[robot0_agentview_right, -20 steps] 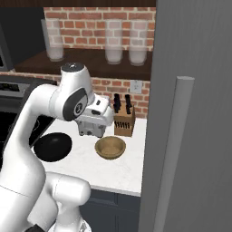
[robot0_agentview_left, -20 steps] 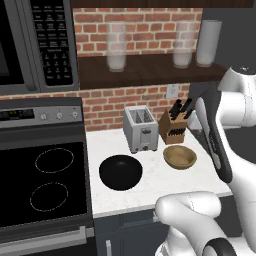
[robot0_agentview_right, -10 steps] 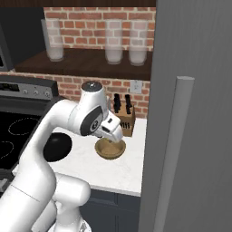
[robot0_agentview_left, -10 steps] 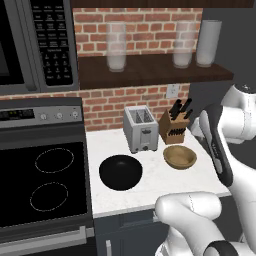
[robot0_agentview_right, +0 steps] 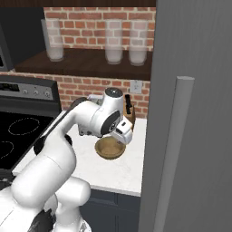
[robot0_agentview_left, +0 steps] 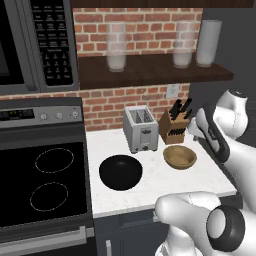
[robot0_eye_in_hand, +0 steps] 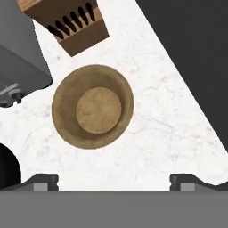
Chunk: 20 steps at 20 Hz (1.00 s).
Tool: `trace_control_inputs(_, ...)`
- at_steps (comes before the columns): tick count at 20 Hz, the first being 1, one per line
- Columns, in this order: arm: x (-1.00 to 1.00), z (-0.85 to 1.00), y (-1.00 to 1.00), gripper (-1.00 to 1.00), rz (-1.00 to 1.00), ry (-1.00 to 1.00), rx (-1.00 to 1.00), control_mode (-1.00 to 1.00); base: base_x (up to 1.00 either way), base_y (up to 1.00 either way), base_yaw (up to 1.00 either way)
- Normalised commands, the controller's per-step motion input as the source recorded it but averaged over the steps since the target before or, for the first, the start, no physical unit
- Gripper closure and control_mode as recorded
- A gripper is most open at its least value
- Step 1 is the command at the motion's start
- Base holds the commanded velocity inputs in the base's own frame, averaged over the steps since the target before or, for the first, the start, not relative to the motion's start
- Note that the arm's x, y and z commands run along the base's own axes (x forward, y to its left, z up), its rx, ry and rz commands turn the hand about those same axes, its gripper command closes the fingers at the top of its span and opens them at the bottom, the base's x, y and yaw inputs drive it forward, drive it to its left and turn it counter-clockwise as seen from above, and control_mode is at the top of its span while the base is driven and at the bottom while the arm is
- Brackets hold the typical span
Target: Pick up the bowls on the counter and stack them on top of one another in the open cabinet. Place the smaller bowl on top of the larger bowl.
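The smaller tan wooden bowl (robot0_agentview_left: 180, 156) (robot0_agentview_right: 109, 148) (robot0_eye_in_hand: 92, 112) rests on the white counter (robot0_agentview_left: 145, 192) in front of the knife block. The larger glossy black bowl (robot0_agentview_left: 120, 171) sits left of it, in front of the toaster; its edge (robot0_eye_in_hand: 6, 171) shows at the left of the hand view. My gripper (robot0_agentview_right: 123, 136) (robot0_eye_in_hand: 114, 181) hangs open above the wooden bowl, looking straight down, fingertips (robot0_eye_in_hand: 42, 180) wide apart and holding nothing. The open cabinet shelf (robot0_agentview_left: 150, 72) (robot0_agentview_right: 90, 61) runs above along the brick wall.
A silver toaster (robot0_agentview_left: 141, 129) and a wooden knife block (robot0_agentview_left: 175, 125) (robot0_eye_in_hand: 71, 22) stand behind the bowls. Three glass jars (robot0_agentview_left: 116, 47) occupy the shelf. A black stovetop (robot0_agentview_left: 45, 185) and microwave (robot0_agentview_left: 30, 45) lie left; a tall grey panel (robot0_agentview_right: 190, 113) stands right.
My arm has swung right from over the toaster, and the hand now hangs over the wooden bowl. Both bowls stay where they were.
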Motion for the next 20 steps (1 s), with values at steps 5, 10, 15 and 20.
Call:
trace_control_inputs(5,0.56,-0.57,-0.03,-1.00,-0.03,0.04,0.00,-1.00,0.00,0.00,0.00)
trace_control_inputs(10,0.40,-0.62,0.00,-1.00,-0.03,0.04,0.00,-1.00,0.00,0.00,0.00)
trace_control_inputs(15,0.29,-0.59,-0.21,-1.00,0.00,0.01,0.00,-1.00,0.00,0.00,0.00)
trace_control_inputs(20,0.28,-0.42,-0.04,-1.00,0.00,0.06,0.00,-1.00,0.00,0.00,0.00)
